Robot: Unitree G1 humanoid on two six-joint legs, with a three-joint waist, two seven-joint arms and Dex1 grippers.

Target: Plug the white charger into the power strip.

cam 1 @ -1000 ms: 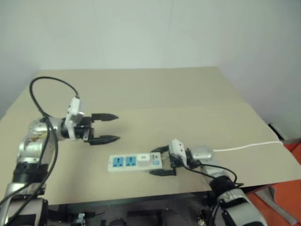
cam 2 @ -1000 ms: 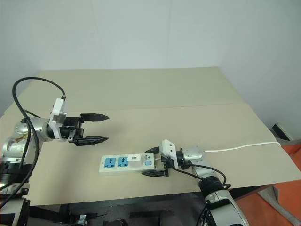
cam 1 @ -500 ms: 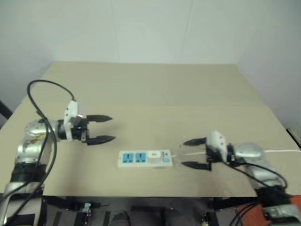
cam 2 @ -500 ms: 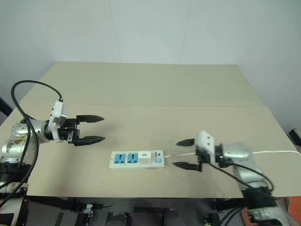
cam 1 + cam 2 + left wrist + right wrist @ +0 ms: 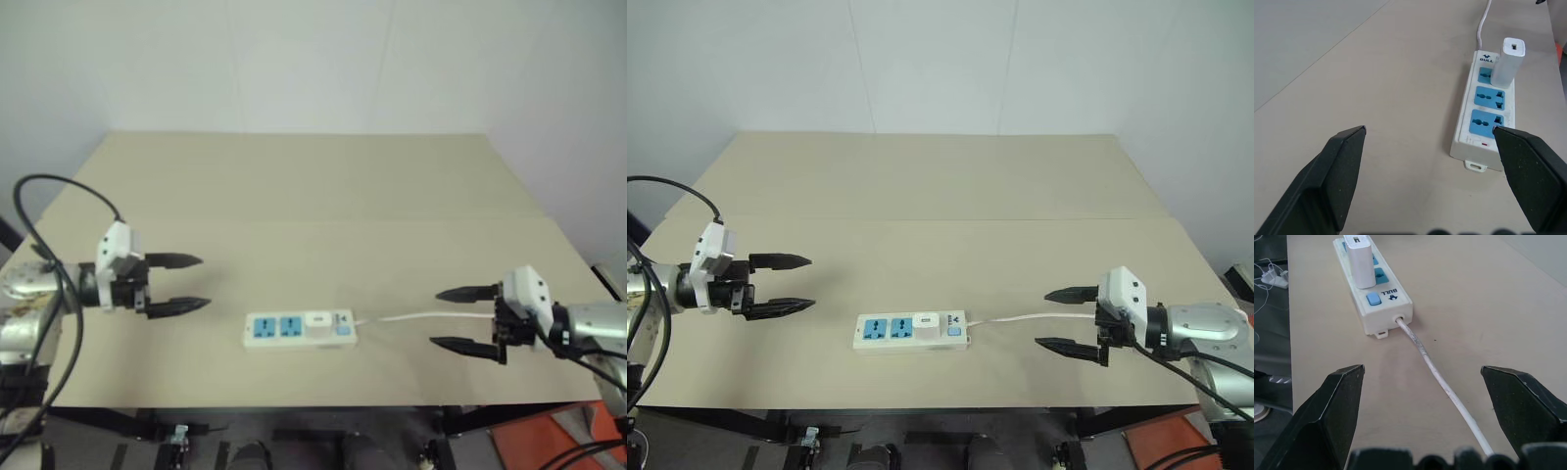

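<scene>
A tan table [image 5: 323, 176] holds a white power strip [image 5: 300, 330] near its front edge, lying between the robot's two grippers and well apart from both. The left gripper [image 5: 176, 283] hovers off the strip's free end, black fingers spread wide and holding nothing. The right gripper [image 5: 460, 317] hovers off the strip's cord end, fingers equally wide and empty, pointing back toward the strip.

The white charger [image 5: 1508, 63] stands upright in the blue socket nearest the switch [image 5: 1373, 299], the one farthest from the left gripper and closest to the right. It appears fully seated, so the plugging looks done. Two blue sockets remain free on the left gripper's side. A thin white cord [image 5: 1437, 377] runs from the strip's end toward the right gripper, passing between its open fingers without touching them.

The charger looks small, light, rigid and smooth-sided, so it would likely slip under a loose pinch; its two broad flat faces, low on the body, seem the best hold. The strip looks light enough to slide when pushed, and probably needs bracing across its long sides.
</scene>
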